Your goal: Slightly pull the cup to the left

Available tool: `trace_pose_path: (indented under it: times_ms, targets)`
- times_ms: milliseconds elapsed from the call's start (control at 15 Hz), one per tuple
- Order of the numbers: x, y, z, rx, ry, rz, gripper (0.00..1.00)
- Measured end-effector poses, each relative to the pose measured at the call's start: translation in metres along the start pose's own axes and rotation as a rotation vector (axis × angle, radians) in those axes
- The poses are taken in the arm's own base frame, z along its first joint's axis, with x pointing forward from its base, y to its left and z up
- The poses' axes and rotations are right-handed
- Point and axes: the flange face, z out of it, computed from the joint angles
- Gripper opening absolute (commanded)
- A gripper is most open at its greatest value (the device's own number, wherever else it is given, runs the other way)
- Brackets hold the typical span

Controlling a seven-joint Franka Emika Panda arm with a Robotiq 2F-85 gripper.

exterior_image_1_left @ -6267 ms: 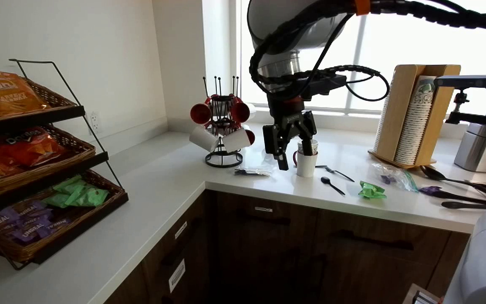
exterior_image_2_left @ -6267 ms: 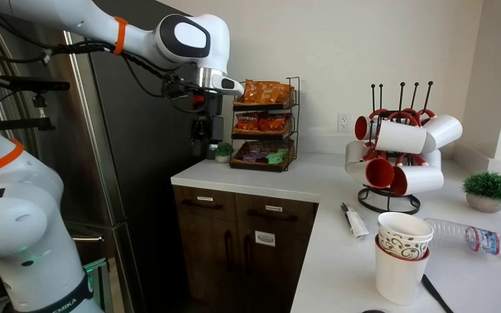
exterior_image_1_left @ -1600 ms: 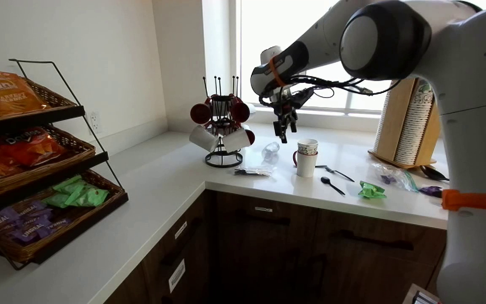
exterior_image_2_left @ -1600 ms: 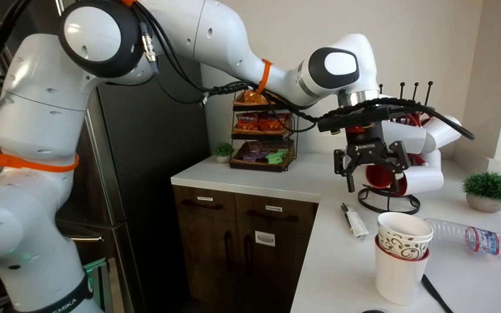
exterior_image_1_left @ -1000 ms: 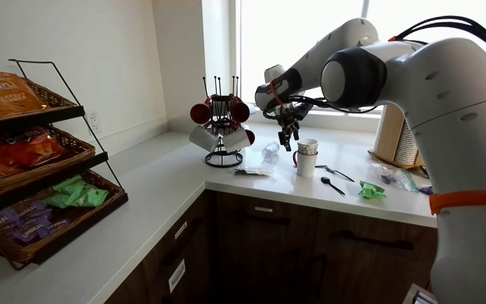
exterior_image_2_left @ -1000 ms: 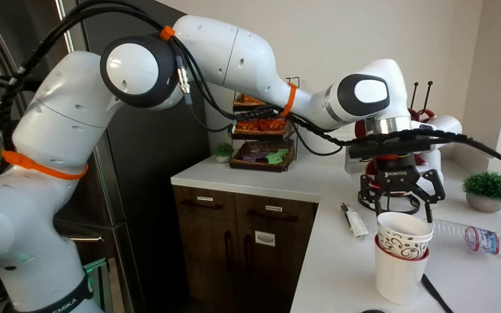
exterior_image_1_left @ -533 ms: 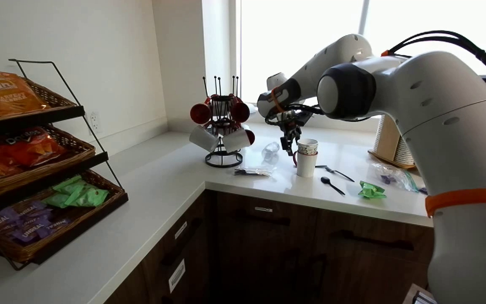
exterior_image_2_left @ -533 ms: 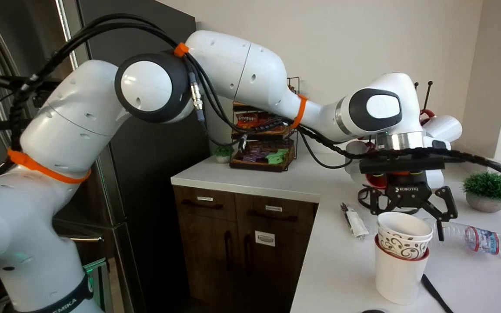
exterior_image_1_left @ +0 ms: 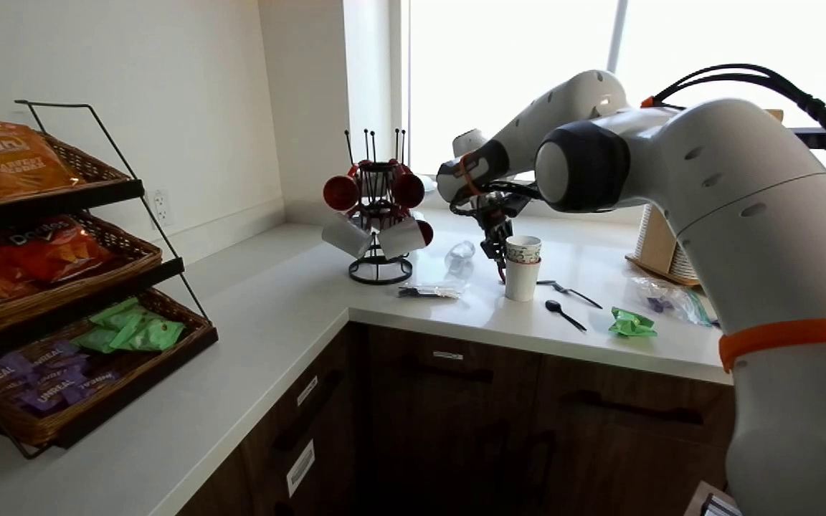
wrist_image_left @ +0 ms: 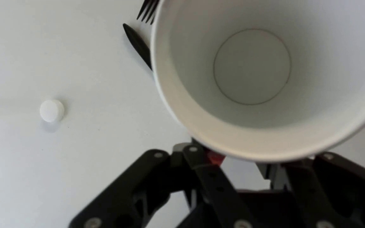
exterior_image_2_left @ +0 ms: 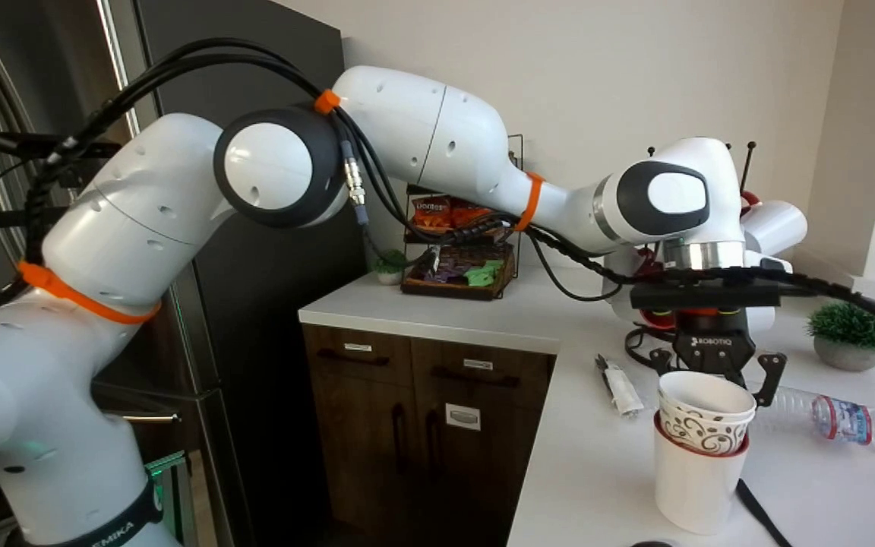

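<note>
The cup is a white mug point(exterior_image_2_left: 699, 486) with a red rim, upright on the counter, with patterned paper cups point(exterior_image_2_left: 707, 429) stacked inside it. In an exterior view its red handle point(exterior_image_1_left: 502, 274) shows partly, low by my fingertips. My gripper point(exterior_image_1_left: 498, 262) points down on the handle side of the mug. The wrist view looks into the white paper cup point(wrist_image_left: 252, 68), whose rim hides the fingertips. Counter shows between the jaws, which stand partway apart. A red bit of the handle point(wrist_image_left: 215, 157) sits beside one finger, with a gap to the other.
A clear water bottle point(exterior_image_2_left: 848, 419) lies behind the mug. A mug rack point(exterior_image_1_left: 377, 215) and wrapped cutlery point(exterior_image_1_left: 429, 291) are nearby. A black spoon point(exterior_image_1_left: 563, 315), a fork point(exterior_image_1_left: 574, 292) and a green wrapper point(exterior_image_1_left: 632, 324) lie on the counter, edged at the front.
From far off, my arm has swung over to the mug and come down beside it. In the last half second the jaws have narrowed. The mug stands almost where it was.
</note>
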Motion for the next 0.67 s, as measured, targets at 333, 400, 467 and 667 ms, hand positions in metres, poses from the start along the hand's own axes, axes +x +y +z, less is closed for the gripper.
trace_pose_path:
  times_ms: [333, 400, 467, 667]
  targets:
    - [-0.001, -0.002, -0.006, 0.017, -0.027, 0.000, 0.05]
    - [0.000, -0.004, -0.007, 0.021, -0.029, -0.004, 0.05]
    - [0.002, -0.006, -0.009, 0.027, -0.030, -0.009, 0.05]
    - [0.008, -0.015, -0.014, 0.034, -0.024, -0.025, 0.05]
